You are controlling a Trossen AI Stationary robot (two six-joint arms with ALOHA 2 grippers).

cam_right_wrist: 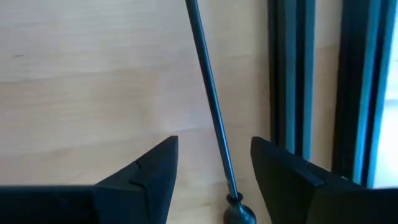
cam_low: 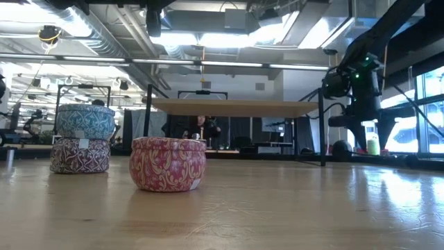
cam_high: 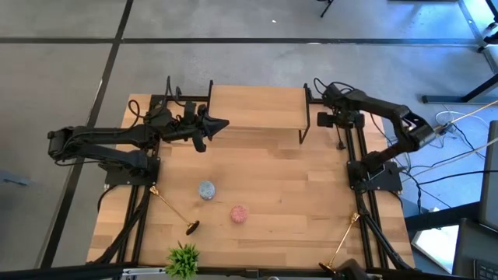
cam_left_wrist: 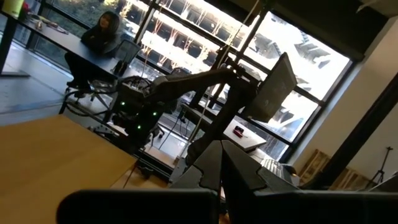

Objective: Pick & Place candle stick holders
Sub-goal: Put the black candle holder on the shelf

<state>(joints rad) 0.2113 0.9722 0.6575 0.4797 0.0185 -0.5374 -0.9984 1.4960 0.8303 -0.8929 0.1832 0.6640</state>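
Observation:
The black candle stick holder (cam_right_wrist: 210,99) lies flat on the table by the right rail, and in the high view (cam_high: 340,141) it sits at the far right. My right gripper (cam_right_wrist: 214,144) is open just above it, one finger on each side of the stem, near its small rounded end (cam_right_wrist: 239,213). One gold holder (cam_high: 173,208) lies near the left edge and another (cam_high: 343,243) near the front right corner. My left gripper (cam_high: 224,123) is shut and empty, in the air by the wooden shelf's left front corner.
A raised wooden shelf (cam_high: 257,107) stands at the far middle. A blue tin (cam_high: 206,190), stacked on a purple tin (cam_low: 80,155), and a pink tin (cam_high: 239,214) sit mid-table. A small green plant (cam_high: 184,260) is at the front edge. Black rails (cam_right_wrist: 289,74) run beside the black holder.

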